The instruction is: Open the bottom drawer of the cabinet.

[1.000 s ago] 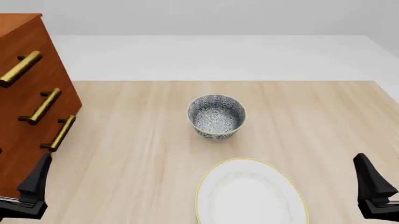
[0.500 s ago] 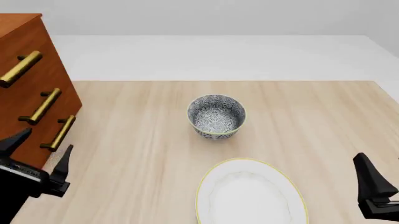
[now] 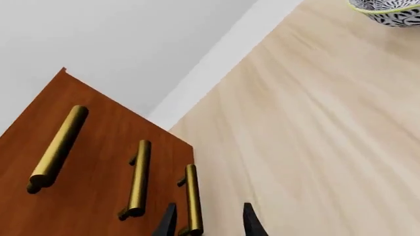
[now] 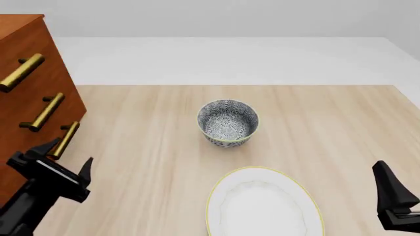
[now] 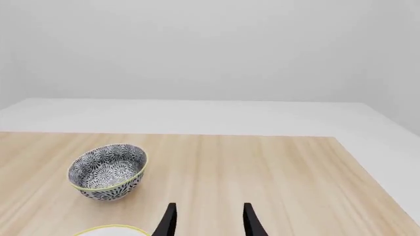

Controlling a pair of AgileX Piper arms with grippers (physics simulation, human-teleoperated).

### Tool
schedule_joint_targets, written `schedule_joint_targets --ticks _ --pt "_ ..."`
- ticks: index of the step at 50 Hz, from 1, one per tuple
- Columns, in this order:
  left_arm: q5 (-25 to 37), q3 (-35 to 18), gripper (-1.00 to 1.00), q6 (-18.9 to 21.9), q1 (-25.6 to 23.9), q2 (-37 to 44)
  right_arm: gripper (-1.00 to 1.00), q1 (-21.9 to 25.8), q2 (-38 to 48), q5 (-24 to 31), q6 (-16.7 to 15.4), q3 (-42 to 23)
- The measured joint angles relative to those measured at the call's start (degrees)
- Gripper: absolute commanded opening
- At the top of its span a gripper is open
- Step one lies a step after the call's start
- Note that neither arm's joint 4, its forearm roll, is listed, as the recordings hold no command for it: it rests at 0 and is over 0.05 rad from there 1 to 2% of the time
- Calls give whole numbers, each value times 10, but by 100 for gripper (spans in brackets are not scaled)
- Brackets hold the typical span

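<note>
The reddish-brown cabinet (image 4: 26, 73) stands at the table's left edge with three brass bar handles. The bottom drawer (image 3: 172, 169) is closed, and its brass handle (image 4: 66, 139) is the lowest one. My left gripper (image 4: 64, 158) is open, just in front of that handle's near end. In the left wrist view the handle (image 3: 192, 196) runs between the fingers of the left gripper (image 3: 207, 223), close to one finger and untouched. My right gripper (image 5: 207, 221) is open and empty at the table's near right (image 4: 394, 196).
A patterned bowl (image 4: 227, 122) stands mid-table and also shows in the right wrist view (image 5: 108, 171). A white plate with a yellow rim (image 4: 262, 204) lies at the near edge. The two upper drawer handles (image 4: 43, 112) (image 4: 19, 73) sit above the bottom one.
My left gripper has risen from the near left corner, moved forward and right, and now sits at the bottom handle. The right arm has not moved.
</note>
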Motion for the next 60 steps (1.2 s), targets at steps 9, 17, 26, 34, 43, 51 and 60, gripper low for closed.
schedule_joint_targets --ticks 9,17,26,34,43,51,60 --pt "-23 0 100 32 10 28 100 -1 0 -1 2 1" --pt "-32 0 100 58 21 46 100 -1 0 -3 4 3" --pt "-36 0 100 82 32 61 100 -1 0 -3 6 1" --pt "-38 0 100 101 41 69 100 -1 0 -3 8 1" --pt "-39 0 100 119 53 79 100 -1 0 -3 9 2" --pt "-39 -8 100 137 64 98 100 -2 0 -3 10 3" --pt "-39 -34 100 157 74 137 100 -2 0 -3 11 4"
